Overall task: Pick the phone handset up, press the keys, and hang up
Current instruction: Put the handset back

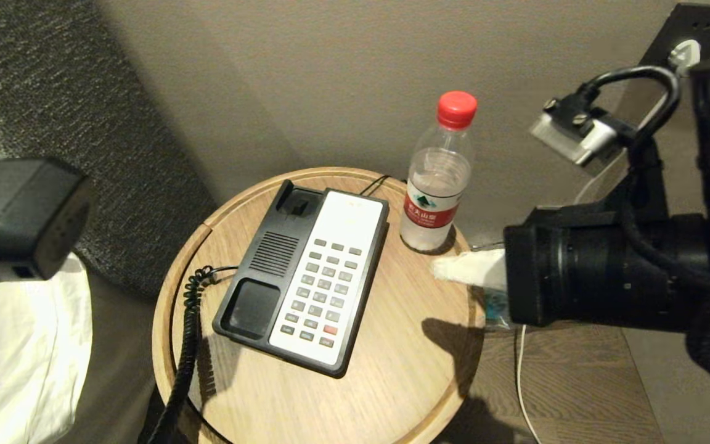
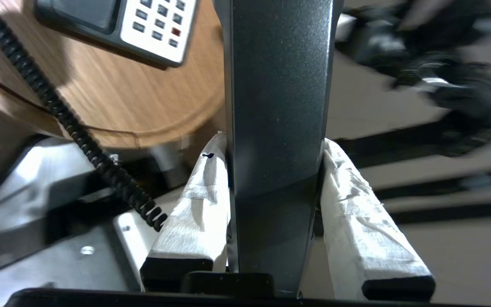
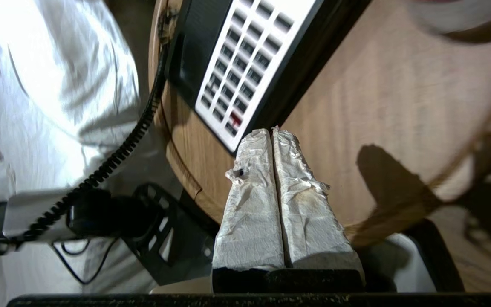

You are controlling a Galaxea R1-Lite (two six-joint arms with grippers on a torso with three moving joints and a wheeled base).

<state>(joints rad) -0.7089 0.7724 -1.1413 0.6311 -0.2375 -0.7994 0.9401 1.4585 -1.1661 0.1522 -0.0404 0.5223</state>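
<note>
Handset: the long glossy black plastic phone handset [image 2: 277, 128] is off its cradle and held up clear of the round wooden bench [image 1: 404, 364], on the robot's left side; in the head view only one blocky end of it shows at the left edge.
Left end effector: the left end effector [image 2: 276, 179] has its two white-wrapped fingers [image 2: 198, 204] part-way apart and pressed against the two flanks of the handset's straight middle section.
Right end effector: the right end effector [image 3: 273, 140], its padded fingers pressed together with nothing between them, hangs over the near right part of the bench, just beside the lower corner of the keypad.
Phone base: the black phone base with a white keypad panel and grey keys [image 1: 324, 277] sits near the middle of the bench, cradle bare.
Handling: the handset looks stiff, light and slick; a grip across the narrow mid-section seems the sound place, since the rounded ends would likely slip. The black coiled cord [image 1: 190, 333] trails off the bench's left edge and will probably tug when the handset moves.
Keys: small and closely set, so the closed tip will likely need careful aim to hit one only.
Room: open wood lies right of and in front of the base. The clear plastic water bottle with a red cap [image 1: 438, 176] stands behind, near the bench's rim and the right arm; a sweep there could tip it.
</note>
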